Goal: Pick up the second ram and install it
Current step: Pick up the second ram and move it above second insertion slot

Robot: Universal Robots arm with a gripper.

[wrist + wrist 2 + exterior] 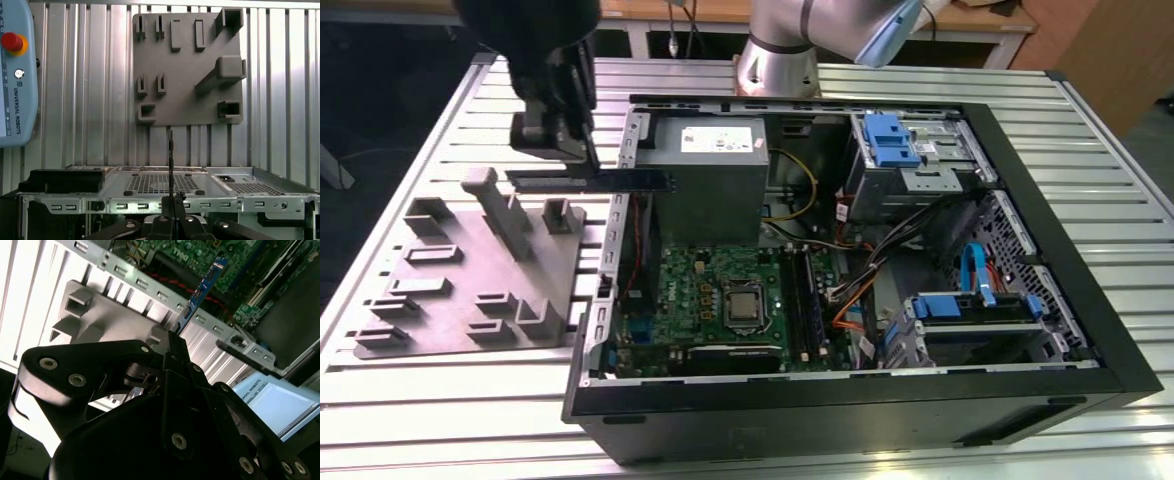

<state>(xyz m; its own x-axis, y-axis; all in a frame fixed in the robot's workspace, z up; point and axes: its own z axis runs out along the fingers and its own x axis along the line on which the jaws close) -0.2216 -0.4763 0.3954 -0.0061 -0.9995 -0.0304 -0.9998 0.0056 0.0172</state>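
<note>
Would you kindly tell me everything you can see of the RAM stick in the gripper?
The second ram is a long, thin, flat blue-green board, held level and on edge, clamped in the gripper. Its free end reaches over the wall of the computer case; nothing else seems to touch it.

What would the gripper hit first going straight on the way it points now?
Likely the computer case's side wall, with the held second ram touching before the gripper. Depth is unclear; it could be the table beside it.

second ram (pixel 640 180) hangs clear above case wall (pixel 620 230); power supply (pixel 707 170) just beyond, fixture posts (pixel 500 205) beside.
</note>
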